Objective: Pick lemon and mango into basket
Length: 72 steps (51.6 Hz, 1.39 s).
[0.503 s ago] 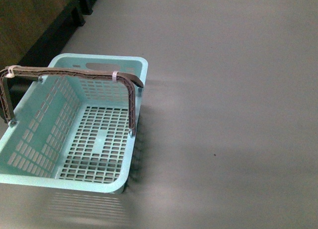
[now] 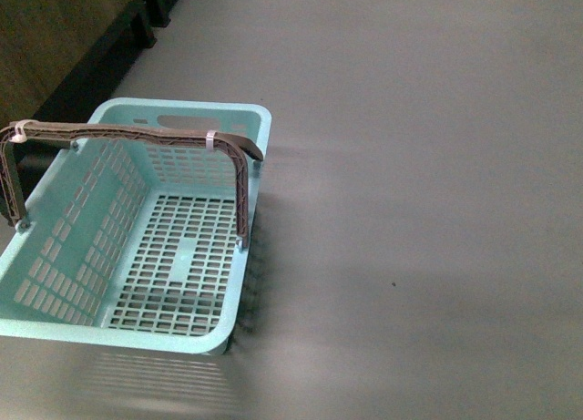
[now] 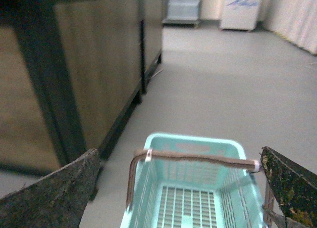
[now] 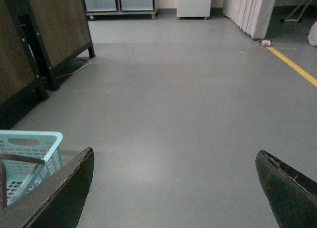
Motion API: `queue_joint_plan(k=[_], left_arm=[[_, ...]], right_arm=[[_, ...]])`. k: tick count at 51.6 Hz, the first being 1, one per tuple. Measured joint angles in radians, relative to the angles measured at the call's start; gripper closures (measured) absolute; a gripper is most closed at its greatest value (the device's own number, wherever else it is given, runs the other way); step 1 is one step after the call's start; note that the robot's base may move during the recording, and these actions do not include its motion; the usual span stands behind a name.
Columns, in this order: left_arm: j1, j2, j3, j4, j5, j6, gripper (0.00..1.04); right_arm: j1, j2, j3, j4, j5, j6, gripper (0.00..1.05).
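The light teal basket (image 2: 55, 329) stands on the grey floor at the left of the front view, nothing in it, its brown handle (image 2: 137, 134) raised across the top. Neither arm shows in the front view. In the left wrist view the basket (image 3: 233, 148) lies below and ahead of my open left gripper (image 3: 181, 161), its handle (image 3: 198, 158) spanning between the fingers (image 3: 59, 188). My right gripper (image 4: 175, 156) is open over bare floor, with a corner of the basket (image 4: 34, 137) beside one finger (image 4: 64, 188). The lemon and the mango are out of view.
A dark-framed wooden cabinet (image 2: 55, 37) stands just behind and left of the basket, also large in the left wrist view as the cabinet (image 3: 94, 65). Grey floor (image 2: 419, 192) stretches to the right. Farther off are a yellow floor line (image 4: 297, 67), white panels (image 4: 252, 10) and a white cabinet (image 4: 193, 3).
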<state>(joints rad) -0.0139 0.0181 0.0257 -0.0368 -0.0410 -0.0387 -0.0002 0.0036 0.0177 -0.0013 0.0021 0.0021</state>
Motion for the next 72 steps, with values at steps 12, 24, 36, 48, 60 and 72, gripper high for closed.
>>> queue_joint_plan(k=[12,24,36,48,60,72], left_arm=[[-0.154,0.42,0.167,-0.153,-0.184,-0.535,0.07],[-0.07,1.021,0.277,0.362,-0.001,-0.966,0.07],[-0.108,1.596,0.492,0.626,0.009,-1.191,0.07],[-0.143,1.941,0.706,0.605,0.0,-1.319,0.07],[-0.159,2.101,0.904,0.559,-0.009,-1.356,0.07],[-0.159,2.21,1.031,0.515,-0.015,-1.361,0.07]], right_arm=[[0.0,0.0,0.0,0.0,0.0,0.0,0.09],[0.0,0.0,0.0,0.0,0.0,0.0,0.09],[0.0,0.0,0.0,0.0,0.0,0.0,0.09],[0.0,0.0,0.0,0.0,0.0,0.0,0.09],[0.0,0.0,0.0,0.0,0.0,0.0,0.09],[0.0,0.0,0.0,0.0,0.0,0.0,0.09]])
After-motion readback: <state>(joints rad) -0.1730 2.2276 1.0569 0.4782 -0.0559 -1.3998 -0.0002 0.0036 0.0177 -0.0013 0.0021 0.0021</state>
